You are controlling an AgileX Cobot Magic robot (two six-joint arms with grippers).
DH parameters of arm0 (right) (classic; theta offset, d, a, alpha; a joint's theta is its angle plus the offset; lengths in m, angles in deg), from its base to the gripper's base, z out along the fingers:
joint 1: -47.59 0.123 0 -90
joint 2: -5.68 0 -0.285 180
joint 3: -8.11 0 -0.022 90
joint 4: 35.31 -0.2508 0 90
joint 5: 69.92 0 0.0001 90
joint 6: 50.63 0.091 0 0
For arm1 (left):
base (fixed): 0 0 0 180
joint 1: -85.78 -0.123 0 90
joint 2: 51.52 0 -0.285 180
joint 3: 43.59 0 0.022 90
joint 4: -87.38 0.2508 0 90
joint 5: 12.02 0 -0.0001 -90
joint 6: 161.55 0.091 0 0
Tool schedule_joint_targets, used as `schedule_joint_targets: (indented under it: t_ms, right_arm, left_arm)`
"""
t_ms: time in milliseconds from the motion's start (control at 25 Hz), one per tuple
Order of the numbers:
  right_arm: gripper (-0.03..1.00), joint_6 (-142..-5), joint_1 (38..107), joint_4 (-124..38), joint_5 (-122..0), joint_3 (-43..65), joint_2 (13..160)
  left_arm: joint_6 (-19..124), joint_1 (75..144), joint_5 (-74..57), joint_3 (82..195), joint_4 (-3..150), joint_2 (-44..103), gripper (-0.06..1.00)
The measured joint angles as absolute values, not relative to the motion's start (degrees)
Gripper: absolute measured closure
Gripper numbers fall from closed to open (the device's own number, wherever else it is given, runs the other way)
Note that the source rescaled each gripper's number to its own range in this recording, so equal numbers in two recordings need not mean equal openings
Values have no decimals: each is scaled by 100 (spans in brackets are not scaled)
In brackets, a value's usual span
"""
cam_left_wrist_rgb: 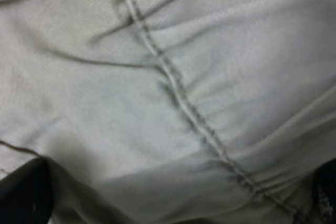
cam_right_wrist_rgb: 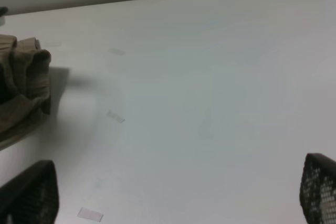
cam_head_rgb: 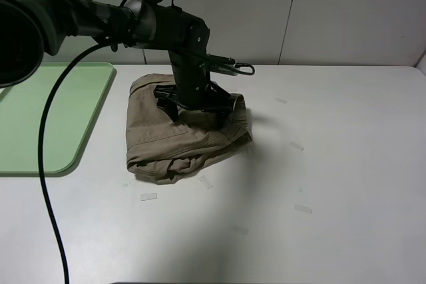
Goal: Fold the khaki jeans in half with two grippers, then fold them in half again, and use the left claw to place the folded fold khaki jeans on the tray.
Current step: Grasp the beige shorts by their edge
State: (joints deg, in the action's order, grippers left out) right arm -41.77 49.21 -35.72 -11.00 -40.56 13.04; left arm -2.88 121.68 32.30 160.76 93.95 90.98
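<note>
The khaki jeans (cam_head_rgb: 166, 141) lie folded into a compact bundle on the white table, right of the tray (cam_head_rgb: 46, 118). My left claw (cam_head_rgb: 194, 108) is down on the bundle's middle, its jaws spread wide and resting on the cloth. In the left wrist view the khaki cloth (cam_left_wrist_rgb: 157, 77) with a stitched seam fills the picture, and the left claw (cam_left_wrist_rgb: 173, 198) shows only as dark fingertips (cam_left_wrist_rgb: 23, 192) at the two lower corners. My right gripper (cam_right_wrist_rgb: 173, 198) is open and empty over bare table; the jeans' edge (cam_right_wrist_rgb: 21, 87) shows off to one side. The right arm is out of the exterior view.
The mint-green tray lies at the table's left edge, nothing on it. Small clear tape strips (cam_head_rgb: 148, 197) (cam_head_rgb: 303, 209) lie on the white table (cam_head_rgb: 333, 164). The left arm's black cable (cam_head_rgb: 46, 164) loops down in front of the tray.
</note>
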Motion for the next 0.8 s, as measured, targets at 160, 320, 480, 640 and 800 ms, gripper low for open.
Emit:
schedule_joint_targets:
  t_ms: [160,320,480,640,800]
  right_arm:
    - [-3,-4177,4921,-3575,-1100,-4056,1304]
    - [-3,-4177,4921,-3575,-1100,-4056,1304]
    - [-3,-4177,4921,-3575,-1100,-4056,1304]
    - [-3,-4177,4921,-3584,-1100,-4056,1304]
    - [-3,-4177,4921,-3589,-1100,-4056,1304]
  left_arm:
    - [-281,12168,3347,16238,9428,8845,-5]
    - [-431,12168,3720,16361,9779,8262,-5]
    - [-647,12102,4310,16368,9993,7777,-5]
    - [-646,11871,4531,16124,9917,7439,-5]
    - [-564,11532,4259,15402,9673,7084,-5]
